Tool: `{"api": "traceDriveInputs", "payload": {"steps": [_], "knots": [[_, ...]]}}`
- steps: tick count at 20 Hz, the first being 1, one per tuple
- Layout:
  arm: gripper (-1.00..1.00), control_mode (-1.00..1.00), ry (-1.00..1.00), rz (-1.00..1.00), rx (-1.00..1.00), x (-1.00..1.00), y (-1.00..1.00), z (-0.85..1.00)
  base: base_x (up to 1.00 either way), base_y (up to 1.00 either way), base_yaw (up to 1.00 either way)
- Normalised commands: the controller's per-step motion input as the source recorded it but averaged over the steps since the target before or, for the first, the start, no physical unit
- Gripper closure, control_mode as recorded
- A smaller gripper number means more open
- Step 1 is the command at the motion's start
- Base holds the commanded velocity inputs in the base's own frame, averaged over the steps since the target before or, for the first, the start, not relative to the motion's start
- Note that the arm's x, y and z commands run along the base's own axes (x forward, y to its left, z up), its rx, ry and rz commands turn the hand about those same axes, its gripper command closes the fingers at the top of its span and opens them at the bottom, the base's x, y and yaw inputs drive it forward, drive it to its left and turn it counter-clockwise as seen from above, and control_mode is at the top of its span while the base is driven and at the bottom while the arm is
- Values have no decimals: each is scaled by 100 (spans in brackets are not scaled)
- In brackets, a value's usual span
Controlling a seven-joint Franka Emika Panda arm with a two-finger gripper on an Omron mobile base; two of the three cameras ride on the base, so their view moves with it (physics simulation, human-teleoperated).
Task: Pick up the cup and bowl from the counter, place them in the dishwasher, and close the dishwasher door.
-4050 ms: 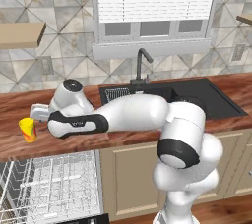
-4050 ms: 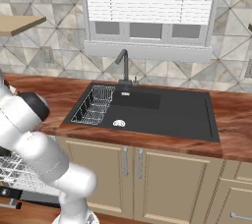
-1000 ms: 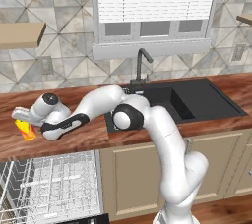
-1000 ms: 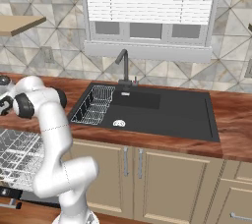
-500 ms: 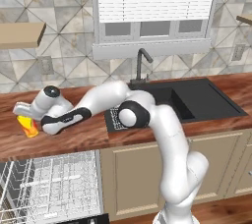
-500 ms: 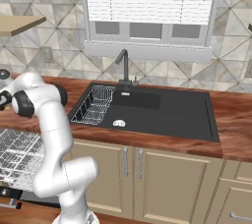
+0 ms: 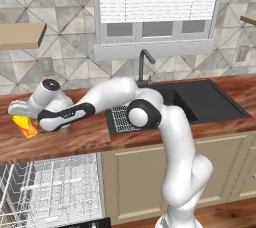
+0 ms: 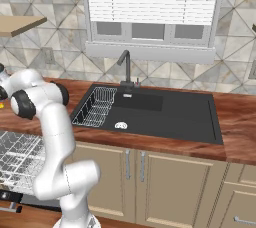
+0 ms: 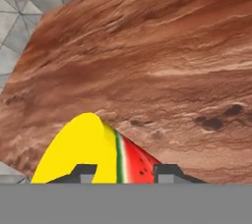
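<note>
Narrowing since 1 second ago, the end effector (image 9: 123,171) now pinches the cup (image 9: 93,152) on the counter (image 9: 162,70).

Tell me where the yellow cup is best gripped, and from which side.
Grip the cup across its plain tapered wall, jaws on opposite sides; it has no handle. It looks tilted on the counter near the left end. Coming from the right, as the gripper does, suits it, with one fingertip on either side.
</note>
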Motion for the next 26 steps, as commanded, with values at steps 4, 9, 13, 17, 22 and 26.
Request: {"api": "traceDriveInputs", "payload": {"steps": [4, 9, 13, 17, 22, 26], "knots": [[100, -100, -2, 21, -39, -27, 0, 46, 0, 0, 0], [100, -100, -8, 21, -36, -50, 0, 55, 0, 0, 0], [100, -100, -19, 23, -36, -57, 0, -18, 0, 0, 0], [100, -100, -22, 27, -41, -36, 0, -52, 0, 0, 0], [100, -100, -23, 20, -31, -39, 0, -7, 0, 0, 0], [100, -100, -17, 15, -13, -39, 0, -10, 0, 0, 0]]}}
